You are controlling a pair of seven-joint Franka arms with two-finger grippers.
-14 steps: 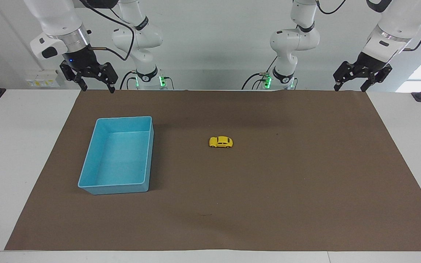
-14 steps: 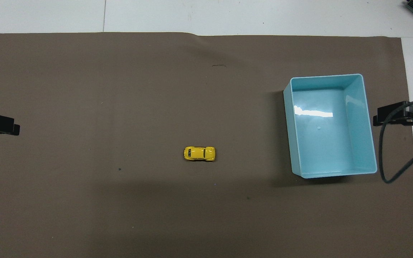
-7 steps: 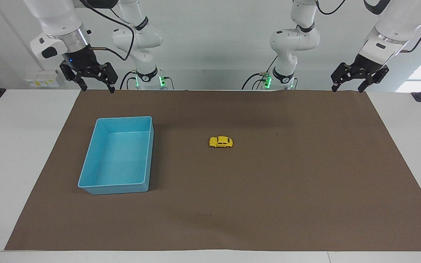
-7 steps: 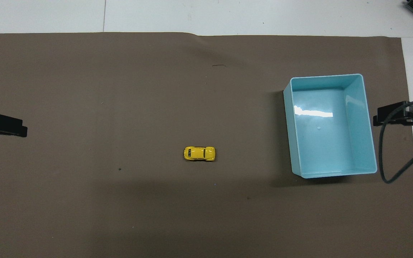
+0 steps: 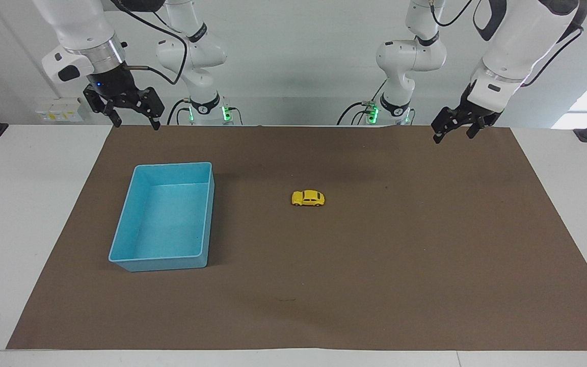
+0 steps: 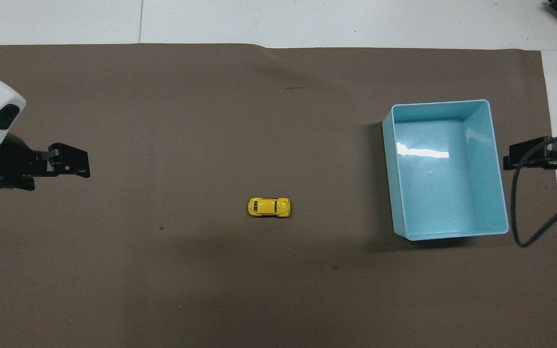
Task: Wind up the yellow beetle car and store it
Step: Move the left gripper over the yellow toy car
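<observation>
White table [image 5: 28, 214] against a pale wall, brown mat [image 5: 375, 280] covering most of it. yellow beetle car [image 5: 308, 198] sits on its wheels near the middle of the mat, well apart from everything, side-on to the robots. Blue tray [image 5: 123, 263], nothing in it, lies on the mat toward the right arm's end of the table, long sides running from the robots' edge toward the table's front edge. Car and tray well apart.

Left gripper [image 5: 454, 131] up in the air over the mat about midway along the left arm's end, pointing almost straight down; fingers apart, holding nothing. In the overhead view it pokes in over the mat edge [image 6: 68, 162], fingertips probably spread but seen nearly edge-on there. Right gripper [image 5: 133, 121] hangs over the mat about midway along the right arm's end, jaws spread, nothing in them, waiting
</observation>
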